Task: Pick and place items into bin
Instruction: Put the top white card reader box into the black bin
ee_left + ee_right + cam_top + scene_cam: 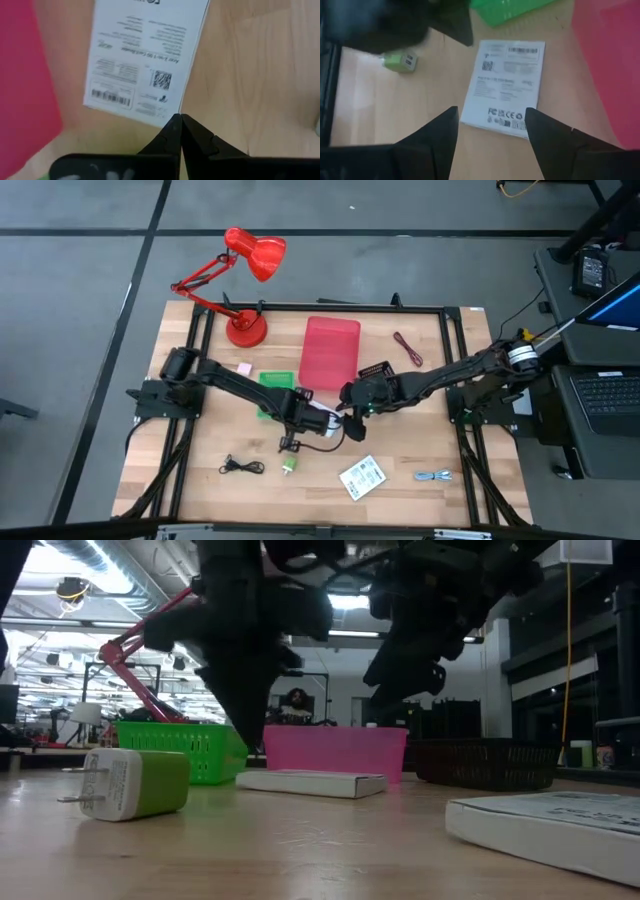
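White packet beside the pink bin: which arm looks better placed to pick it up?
Probably the right: its claw is open over the white packet, while the left claw is shut at its edge.

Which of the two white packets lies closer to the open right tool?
The packet beside the pink bin, at the table's middle. It lies just ahead of the right tool, while the other packet lies apart near the front edge.

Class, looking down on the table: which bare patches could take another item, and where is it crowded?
Bare wood lies between the black cable and the table's left edge, and between the maroon cable and blue-grey cable. The centre is crowded: both grippers meet beside the pink bin.
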Controlling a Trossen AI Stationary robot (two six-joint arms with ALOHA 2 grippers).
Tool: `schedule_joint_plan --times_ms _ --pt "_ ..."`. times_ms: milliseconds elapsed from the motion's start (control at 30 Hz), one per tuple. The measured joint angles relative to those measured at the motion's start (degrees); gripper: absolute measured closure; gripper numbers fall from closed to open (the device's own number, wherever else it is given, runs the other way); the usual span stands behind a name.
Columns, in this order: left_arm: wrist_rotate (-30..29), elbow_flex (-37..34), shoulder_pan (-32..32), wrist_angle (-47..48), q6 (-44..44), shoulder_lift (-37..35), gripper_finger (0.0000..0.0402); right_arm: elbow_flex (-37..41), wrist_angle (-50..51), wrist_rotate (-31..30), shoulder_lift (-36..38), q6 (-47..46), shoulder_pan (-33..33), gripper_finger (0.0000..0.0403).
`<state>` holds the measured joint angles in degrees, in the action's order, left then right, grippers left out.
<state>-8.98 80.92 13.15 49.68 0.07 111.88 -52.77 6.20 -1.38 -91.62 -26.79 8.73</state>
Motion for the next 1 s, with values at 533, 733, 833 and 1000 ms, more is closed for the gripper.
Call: schedule_joint_plan --times_ms 533,733,833,1000 --pt "-2.47 6.49 -0.02 7.75 -1.52 5.20 0.0398 0.63 1.57 0.01 1.18 0.26 0.20 0.0185" --pt "-2.50 6.05 -0.02 6.75 -3.20 5.18 0.0398 0.63 1.49 -0.02 1.18 0.96 0.22 0.0185" --pt "-2.83 4.73 0.04 6.70 -3.39 5.18 0.0398 0.63 1.47 -0.13 1.18 1.54 0.63 0.0185" --pt "-3.33 4.42 0.26 5.71 -2.95 5.18 0.0400 0.63 1.33 0.00 1.18 1.54 1.00 0.0185"
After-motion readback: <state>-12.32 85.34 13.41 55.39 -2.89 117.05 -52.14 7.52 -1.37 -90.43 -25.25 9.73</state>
